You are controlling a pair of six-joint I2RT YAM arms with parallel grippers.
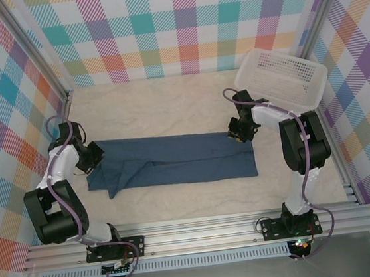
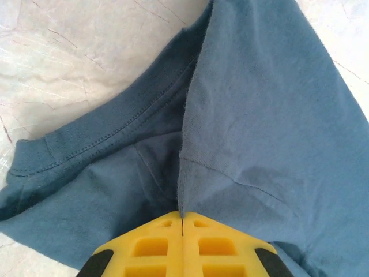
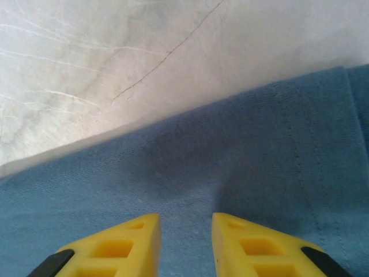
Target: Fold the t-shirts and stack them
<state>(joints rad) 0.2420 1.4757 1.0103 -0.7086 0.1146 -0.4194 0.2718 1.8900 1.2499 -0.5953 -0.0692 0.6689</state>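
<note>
The t-shirt [image 1: 174,160] is clenched at nine o'clock by the left end effector [image 2: 183,222]; the parted right end effector [image 3: 185,225] should be closed before lifting.

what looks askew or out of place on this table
The white mesh basket sits tilted in the far right corner, seemingly propped against the right wall rather than flat. The slate-blue t-shirt is folded into a strip, but its left end, pinched by the left gripper, is rumpled with a flap sticking out.
</note>
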